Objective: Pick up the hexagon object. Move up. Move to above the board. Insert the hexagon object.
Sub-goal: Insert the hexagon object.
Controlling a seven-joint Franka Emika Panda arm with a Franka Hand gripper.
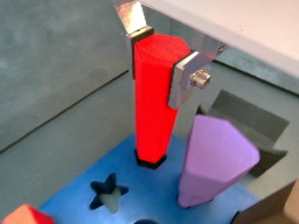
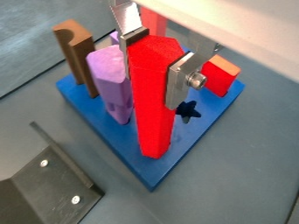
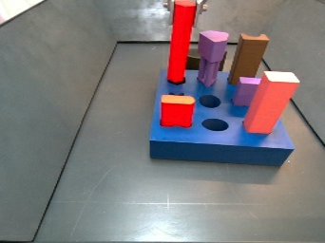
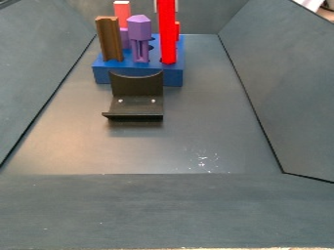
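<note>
The hexagon object (image 1: 155,96) is a tall bright red prism rod, standing upright. My gripper (image 1: 163,54) is shut on its upper end, with a silver finger on each side, as the wrist view (image 2: 156,57) also shows. The rod's lower end is just over a dark hole at a corner of the blue board (image 1: 82,188). In both side views the rod (image 3: 181,43) (image 4: 167,29) rises above the other pegs on the board (image 3: 216,142) (image 4: 102,70). The gripper body is mostly cut off at the frame edge in both side views.
A purple peg (image 3: 212,57), a brown peg (image 3: 250,57), a short red block with a yellow top (image 3: 178,110) and a salmon block with a white top (image 3: 271,102) stand in the board. A star-shaped hole (image 1: 107,192) is open. The fixture (image 4: 135,95) stands beside the board.
</note>
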